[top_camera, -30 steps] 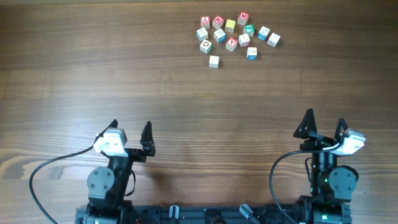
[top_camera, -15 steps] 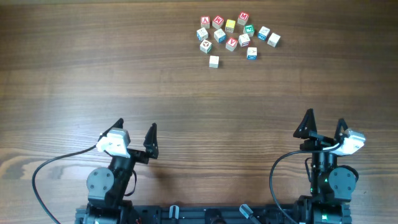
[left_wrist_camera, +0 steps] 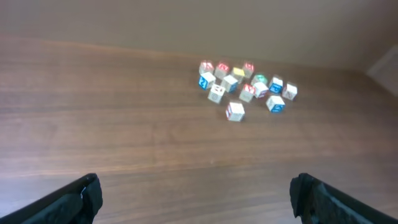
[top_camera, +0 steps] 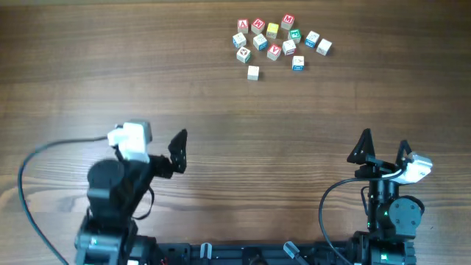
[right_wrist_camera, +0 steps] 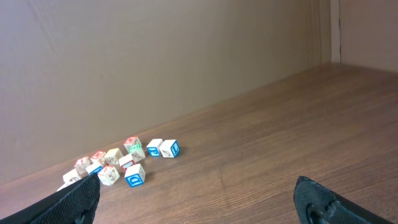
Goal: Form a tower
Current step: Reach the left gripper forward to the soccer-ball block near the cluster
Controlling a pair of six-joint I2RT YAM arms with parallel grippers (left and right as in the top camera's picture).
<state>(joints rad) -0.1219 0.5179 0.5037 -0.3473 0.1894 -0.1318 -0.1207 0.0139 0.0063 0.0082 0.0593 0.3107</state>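
- Wooden brown tabletop (top_camera: 221,118) holds everything at its far side, right of centre — a cluster of small white alphabet cubes with red, blue, green and yellow faces (top_camera: 278,40), with one plain whitish cube (top_camera: 253,72) just off its near edge.
- I can make out no tower. The white cube with the red V (top_camera: 274,50) sits inside the bunch, and from overhead I can't tell whether it rests on another cube.
- The left gripper (top_camera: 157,138) and right gripper (top_camera: 383,140) both hover well short of the cubes, jaws spread wide, nothing in either.
- The cubes lie touching or nearly so — wide jaws coming down around one would likely shove its neighbours or pinch two at once.
- Cubes this tiny forgive little, so a slightly off-centre release could tip whatever I've stacked.
- Two arms reaching into one small patch could collide, so I'd send one.
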